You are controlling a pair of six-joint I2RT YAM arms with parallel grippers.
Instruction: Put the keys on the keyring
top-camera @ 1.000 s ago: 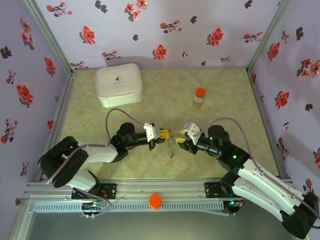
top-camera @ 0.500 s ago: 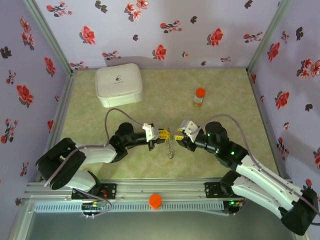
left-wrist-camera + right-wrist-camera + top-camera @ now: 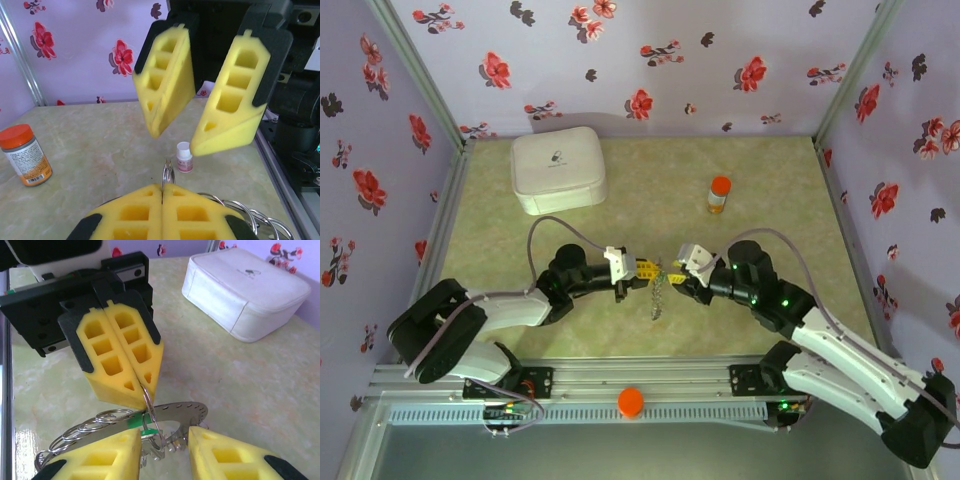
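My left gripper [image 3: 646, 269] is shut on a thin split ring [image 3: 167, 174] that sticks up between its yellow pads. From that ring hangs the keyring [image 3: 199, 411], a flat silvery metal band with holes along its edge. Small keys [image 3: 163, 452] with a green tag [image 3: 146, 419] dangle under it. Several more split rings [image 3: 82, 433] string out to the left. My right gripper [image 3: 165, 441] is open, its pads on either side of the hanging bundle [image 3: 658, 296]. In the left wrist view the right gripper [image 3: 182, 137] faces mine with jaws apart.
A white zipped case [image 3: 558, 168] sits at the back left and an orange-capped bottle [image 3: 719, 194] at the back right. A tiny white-capped vial [image 3: 184, 157] stands on the mat under the grippers. An orange knob [image 3: 631, 401] sits on the front rail.
The right arm has shifted only slightly, and its open pads flank the hanging bundle. The left gripper has kept its hold and barely shifted.
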